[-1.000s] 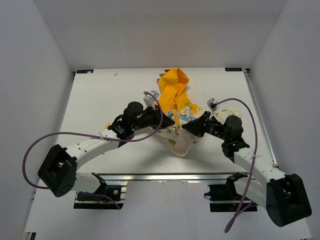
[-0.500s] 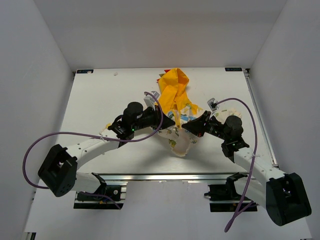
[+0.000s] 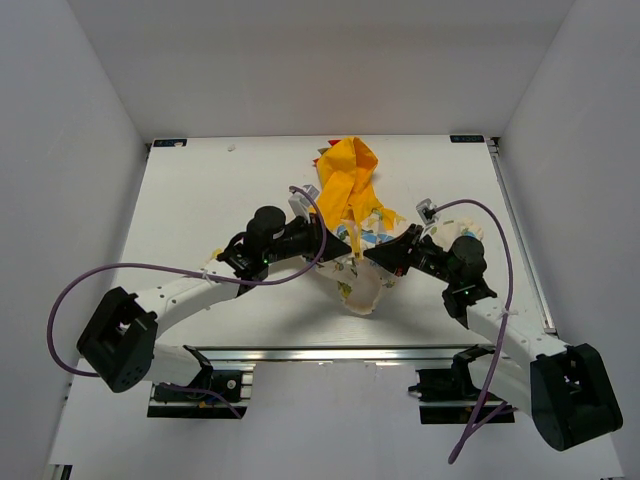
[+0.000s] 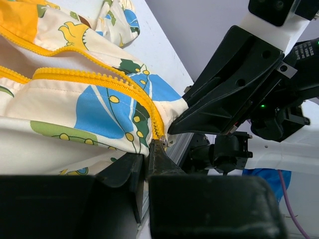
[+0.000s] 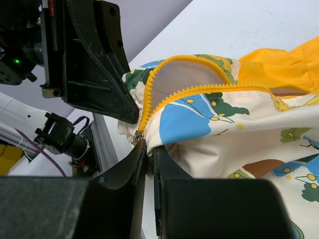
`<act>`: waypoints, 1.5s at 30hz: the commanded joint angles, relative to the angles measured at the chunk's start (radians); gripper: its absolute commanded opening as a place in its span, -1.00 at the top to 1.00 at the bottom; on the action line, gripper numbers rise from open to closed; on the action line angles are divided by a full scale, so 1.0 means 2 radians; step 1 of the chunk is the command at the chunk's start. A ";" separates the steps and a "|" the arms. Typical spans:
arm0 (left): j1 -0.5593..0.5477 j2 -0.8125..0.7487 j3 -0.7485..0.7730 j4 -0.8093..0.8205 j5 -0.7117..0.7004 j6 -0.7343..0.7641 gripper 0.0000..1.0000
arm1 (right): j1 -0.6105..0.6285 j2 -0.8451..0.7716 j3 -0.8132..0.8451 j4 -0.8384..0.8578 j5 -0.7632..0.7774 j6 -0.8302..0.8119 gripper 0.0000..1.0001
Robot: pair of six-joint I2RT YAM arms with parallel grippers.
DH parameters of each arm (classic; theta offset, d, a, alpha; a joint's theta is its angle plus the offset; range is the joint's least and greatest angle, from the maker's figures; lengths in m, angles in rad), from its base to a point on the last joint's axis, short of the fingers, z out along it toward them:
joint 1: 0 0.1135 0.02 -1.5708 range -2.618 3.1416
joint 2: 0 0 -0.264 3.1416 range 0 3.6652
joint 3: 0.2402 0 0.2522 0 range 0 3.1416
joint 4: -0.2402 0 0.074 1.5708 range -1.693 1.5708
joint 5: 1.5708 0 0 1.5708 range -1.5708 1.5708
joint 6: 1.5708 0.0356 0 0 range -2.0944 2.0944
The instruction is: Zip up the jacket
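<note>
The jacket (image 3: 362,268) lies bunched mid-table, its yellow-orange hood (image 3: 345,180) toward the back and its cream dinosaur-print body hanging toward the front. My left gripper (image 3: 346,250) is shut on the jacket's bottom hem at the lower end of the orange zipper strip (image 4: 104,80). In the left wrist view its fingertips (image 4: 158,152) pinch the cloth there. My right gripper (image 5: 148,147) is shut on the hem of the facing front panel, just beside the metal zipper slider (image 5: 136,135). Above the slider the two rows of zipper teeth (image 5: 199,92) spread apart. Both grippers meet almost tip to tip.
An aluminium rail (image 3: 330,353) runs along the table's near edge in front of the arm bases. Purple cables (image 3: 150,268) loop beside each arm. White walls enclose the table on three sides. A small red-and-green scrap (image 3: 322,153) peeks out behind the hood.
</note>
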 commanded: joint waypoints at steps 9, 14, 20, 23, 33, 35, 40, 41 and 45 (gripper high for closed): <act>-0.002 -0.007 -0.018 0.028 0.046 -0.039 1.00 | 0.001 0.025 -0.013 0.150 0.010 0.026 1.00; -0.003 -0.006 -0.017 0.044 0.058 -0.062 1.00 | 0.022 0.021 -0.006 0.111 0.034 -0.020 1.00; -0.002 -0.013 -0.031 0.029 0.051 -0.071 1.00 | 0.034 0.010 -0.024 0.148 0.102 -0.001 1.00; -0.005 -0.021 -0.041 0.022 0.040 -0.075 1.00 | 0.043 0.009 -0.031 0.174 0.129 0.012 1.00; -0.054 -0.033 -0.040 -0.037 -0.009 -0.055 1.00 | 0.052 -0.001 -0.018 0.167 0.183 0.030 1.00; -0.056 -0.044 -0.043 -0.049 -0.019 -0.053 1.00 | 0.051 -0.005 -0.005 0.120 0.186 0.021 1.00; -0.057 -0.062 -0.036 -0.080 -0.066 -0.063 1.00 | 0.051 -0.008 0.056 -0.063 0.168 -0.014 0.88; -0.057 -0.061 -0.029 -0.086 -0.075 -0.064 1.00 | 0.051 -0.009 0.061 -0.116 0.167 -0.029 0.82; -0.057 -0.045 0.010 -0.144 -0.116 -0.074 1.00 | 0.051 -0.026 0.072 -0.207 0.156 -0.065 0.38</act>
